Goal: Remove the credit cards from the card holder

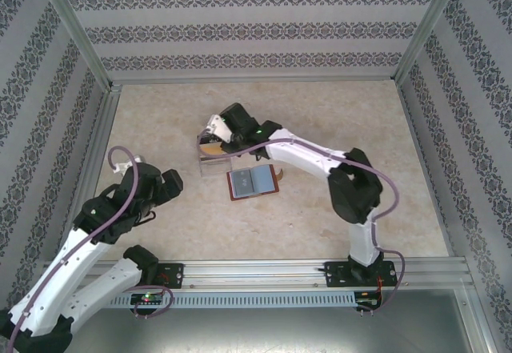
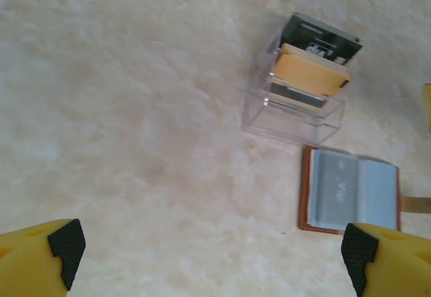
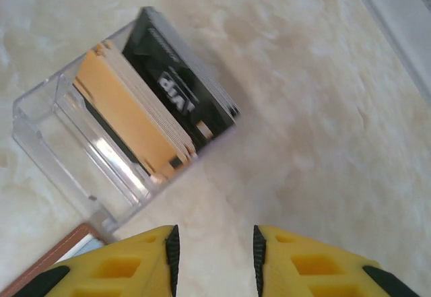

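Observation:
The card holder (image 1: 253, 182) lies spread open on the table, brown-edged with a bluish inside. A light blue-grey credit card (image 2: 335, 188) sits in the left half of the card holder (image 2: 306, 196). My left gripper (image 2: 212, 260) hovers wide open over bare table to the left of it, nothing between its pads; from above the left gripper (image 1: 168, 183) is well left of the wallet. My right gripper (image 3: 215, 260) stands open with a narrow gap, empty, just beside the clear box. From above, the right gripper (image 1: 211, 135) is at the box's right side. A corner of the card holder (image 3: 64, 253) shows beside the right fingers.
A clear plastic box (image 1: 214, 157) with orange and black cards stands just beyond the wallet; the box (image 2: 296, 91) is upright, and its cards (image 3: 141, 108) lean inside. Patterned walls and metal frame posts (image 1: 96, 73) enclose the marble-look table (image 1: 336, 113).

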